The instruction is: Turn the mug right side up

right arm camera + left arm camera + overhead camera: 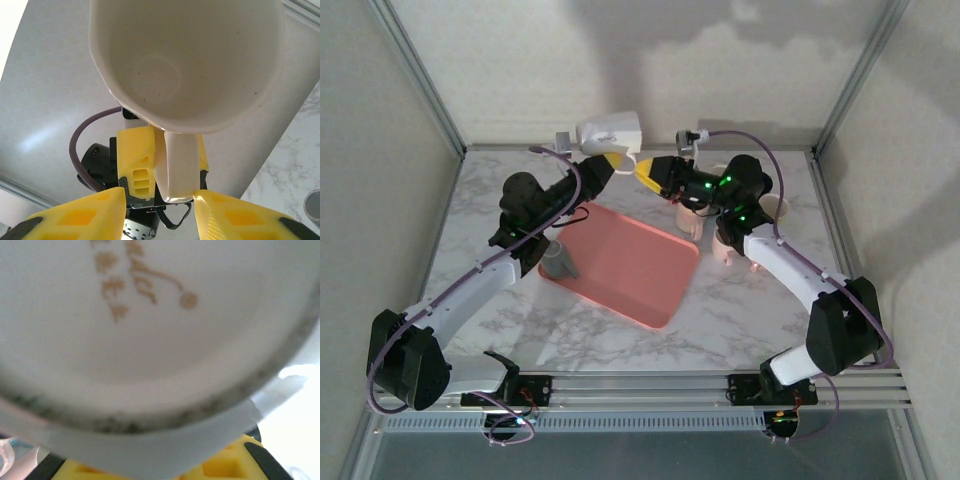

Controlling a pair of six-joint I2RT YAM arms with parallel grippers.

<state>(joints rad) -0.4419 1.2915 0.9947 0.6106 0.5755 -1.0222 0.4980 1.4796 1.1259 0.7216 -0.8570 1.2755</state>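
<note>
blocked: mug (612, 131) is hanging back-centre, pink tray (640, 270) is covering middle, beige cups (776, 206) are crowding right | free: table (720, 322) front is lying open

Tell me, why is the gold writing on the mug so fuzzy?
Left wrist view: the mug sits too close to the lens, so its gold writing blurs. Right wrist view: the mug's inside looks sharper. Top view: soft shadows on the back wall.
</note>
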